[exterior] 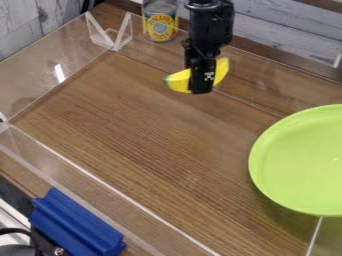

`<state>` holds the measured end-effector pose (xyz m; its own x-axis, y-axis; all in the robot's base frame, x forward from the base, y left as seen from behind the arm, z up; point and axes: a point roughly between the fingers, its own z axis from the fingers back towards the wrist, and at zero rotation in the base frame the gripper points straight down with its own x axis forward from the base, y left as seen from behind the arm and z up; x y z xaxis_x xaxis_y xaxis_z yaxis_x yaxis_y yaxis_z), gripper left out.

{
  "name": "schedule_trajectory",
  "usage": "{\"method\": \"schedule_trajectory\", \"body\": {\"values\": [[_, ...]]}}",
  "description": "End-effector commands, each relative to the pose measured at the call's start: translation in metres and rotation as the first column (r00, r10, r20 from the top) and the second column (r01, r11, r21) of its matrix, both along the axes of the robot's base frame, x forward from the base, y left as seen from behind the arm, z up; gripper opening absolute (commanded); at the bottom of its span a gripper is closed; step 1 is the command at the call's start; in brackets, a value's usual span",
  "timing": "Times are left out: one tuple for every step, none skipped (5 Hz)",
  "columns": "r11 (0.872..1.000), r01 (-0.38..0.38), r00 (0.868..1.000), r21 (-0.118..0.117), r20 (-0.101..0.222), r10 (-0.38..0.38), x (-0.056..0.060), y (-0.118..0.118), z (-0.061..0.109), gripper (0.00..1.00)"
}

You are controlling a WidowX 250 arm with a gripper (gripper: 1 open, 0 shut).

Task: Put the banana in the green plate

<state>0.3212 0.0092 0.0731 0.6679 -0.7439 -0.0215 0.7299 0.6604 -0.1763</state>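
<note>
A small yellow banana (183, 78) hangs just above the wooden table near the back centre, partly hidden behind the black gripper (201, 78), which is shut on it from above. The large lime-green plate (305, 160) lies flat at the right edge of the table, well to the right of and nearer than the gripper. Nothing lies on the plate.
A yellow-labelled can (160, 22) stands at the back, just left of the arm. A clear plastic stand (107, 32) sits at the back left. Clear walls (54, 170) border the table. A blue object (74, 228) lies off the front-left corner.
</note>
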Motion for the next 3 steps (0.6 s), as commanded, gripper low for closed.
{"method": "schedule_trajectory", "body": {"values": [[1.000,0.021,0.996,-0.001,0.089,-0.021,0.0030,-0.0061,0.0318,0.00],[0.999,0.035,0.996,-0.006,0.088,-0.034,0.0023,-0.0104,0.0342,0.00],[0.999,0.041,0.995,-0.010,0.087,-0.040,0.0014,-0.0128,0.0368,0.00]]}}
